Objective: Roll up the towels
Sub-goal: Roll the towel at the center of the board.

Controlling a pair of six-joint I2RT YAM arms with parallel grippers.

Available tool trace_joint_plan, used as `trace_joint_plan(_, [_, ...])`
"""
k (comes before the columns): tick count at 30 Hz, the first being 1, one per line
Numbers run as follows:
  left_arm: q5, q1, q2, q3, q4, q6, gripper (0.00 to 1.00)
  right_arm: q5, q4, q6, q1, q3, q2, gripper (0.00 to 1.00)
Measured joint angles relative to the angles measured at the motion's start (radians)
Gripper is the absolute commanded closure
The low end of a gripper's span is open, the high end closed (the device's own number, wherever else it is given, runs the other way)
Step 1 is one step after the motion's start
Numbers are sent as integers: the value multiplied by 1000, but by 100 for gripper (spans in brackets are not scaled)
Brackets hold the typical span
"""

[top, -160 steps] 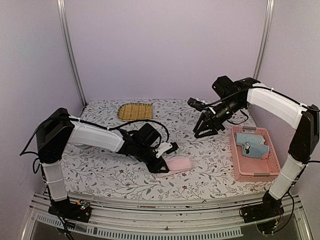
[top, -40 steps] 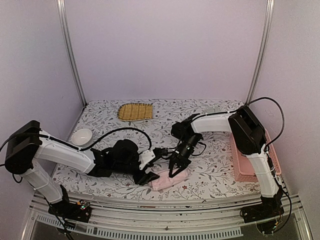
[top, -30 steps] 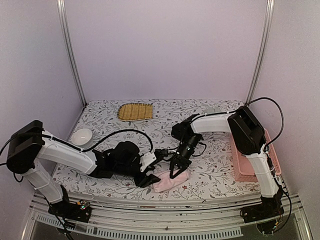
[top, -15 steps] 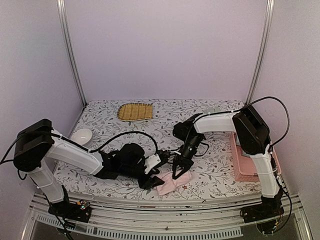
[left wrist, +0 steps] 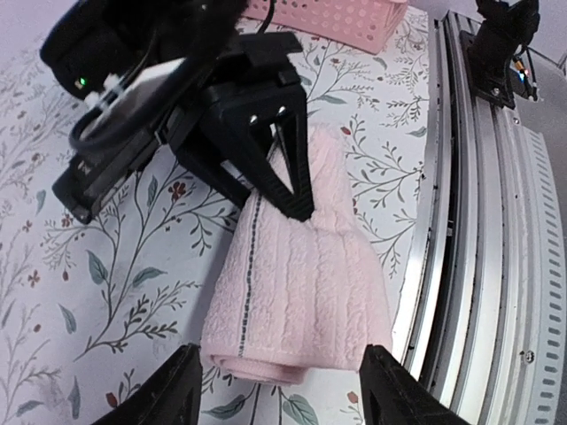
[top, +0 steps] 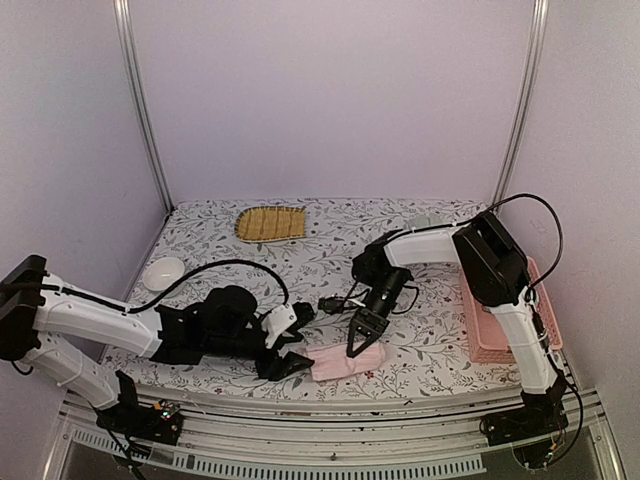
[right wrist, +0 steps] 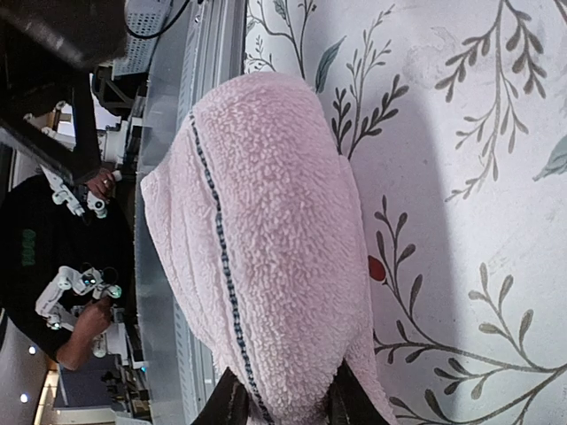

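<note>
Your pink towel (top: 343,360) lies as a folded strip on the flowered desk (top: 430,340), near the front edge and just behind the metal rail (left wrist: 461,221). Your right jaws come down near the towel's middle and are nearly closed, pinching a fold of cloth. In the right wrist view the pink pile bulges out from between the two fingertips (right wrist: 232,403).

Your left jaws stand partly open and raised above the desk at the towel's left end, with one finger (left wrist: 177,398) on each side of it. They hold nothing, and I cannot tell whether either finger touches the cloth.

A pink basket (top: 500,340) sits at the desk's right edge, a woven mat (top: 270,222) at the back and a white bowl (top: 163,271) on the left.
</note>
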Motion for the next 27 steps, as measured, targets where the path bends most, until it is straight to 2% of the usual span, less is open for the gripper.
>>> trace_joint_plan(5, [-65,-71,41,92,-63,97,39,-73,-79,-4,-21,41,61,89])
trace_joint_plan(12, [-163,-152,265,237,-113,245,36,-136,-131,12,-39,49,105,88])
trace_joint_plan(17, [-329,-187,399,297,-100,341,38,-137,-137,23,-43,49,107,88])
trace_joint_plan(24, [-543,-223,472,297,-17,446,58,-140,-137,29,-45,48,107,82])
trace_joint_plan(27, [-598,-236,480,287,15,472,67,-142,-138,29,-45,48,107,67])
